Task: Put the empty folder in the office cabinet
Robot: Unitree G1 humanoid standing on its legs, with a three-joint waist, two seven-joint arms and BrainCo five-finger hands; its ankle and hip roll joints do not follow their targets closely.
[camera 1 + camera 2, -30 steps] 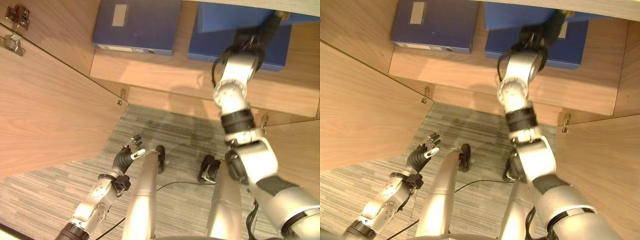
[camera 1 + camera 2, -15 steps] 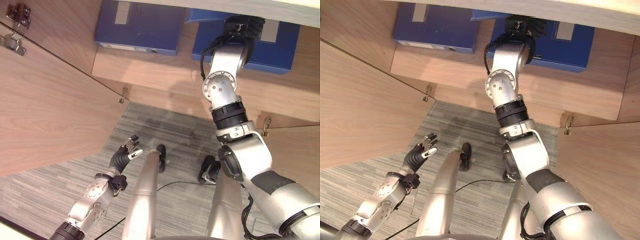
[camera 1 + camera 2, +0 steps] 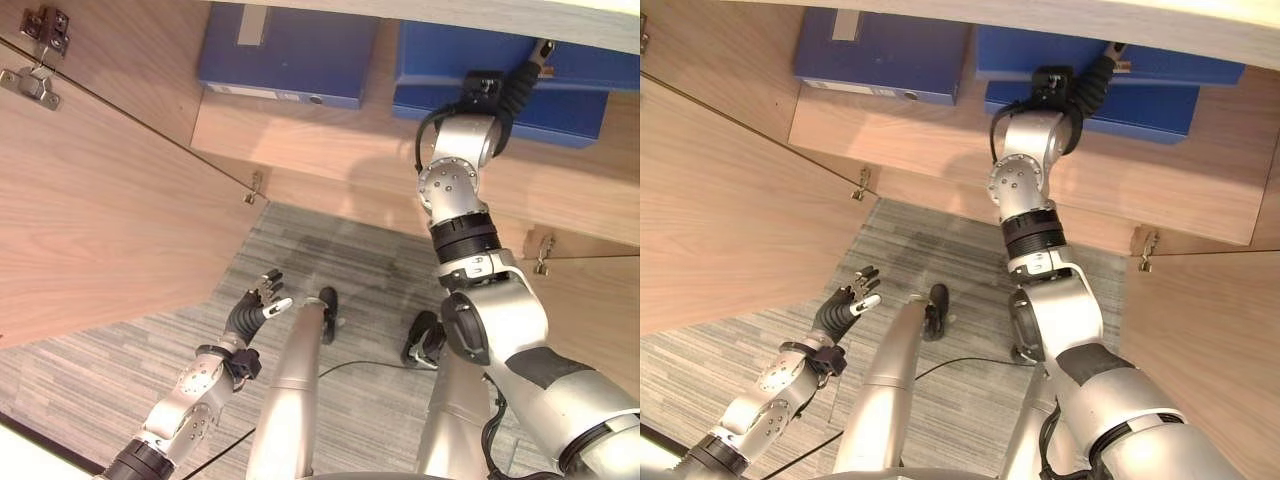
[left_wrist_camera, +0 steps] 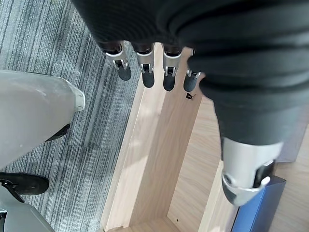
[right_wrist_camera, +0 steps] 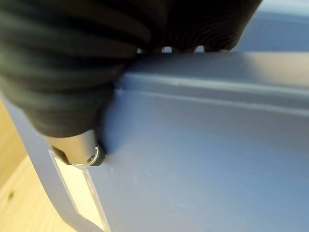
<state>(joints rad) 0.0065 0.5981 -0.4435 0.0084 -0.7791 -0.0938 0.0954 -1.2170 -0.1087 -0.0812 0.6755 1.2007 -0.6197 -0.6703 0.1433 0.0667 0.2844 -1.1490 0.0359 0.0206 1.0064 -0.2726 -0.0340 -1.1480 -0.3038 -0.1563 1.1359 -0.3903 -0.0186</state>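
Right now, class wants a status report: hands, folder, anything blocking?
Right hand gripping a folder above another one in the cabinet. Left hand open, low, idle. Second folder beside; nothing blocking.

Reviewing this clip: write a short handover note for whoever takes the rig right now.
Left hand: open, idle, low over the grey carpet.
Right hand: reaching into the wooden cabinet, thumb against the upper blue folder; fingers hidden behind it.
That folder is held above another blue folder on the shelf; a third blue folder lies to their left.
Done: folder seemingly inside.
Left: probably release it and withdraw the arm.
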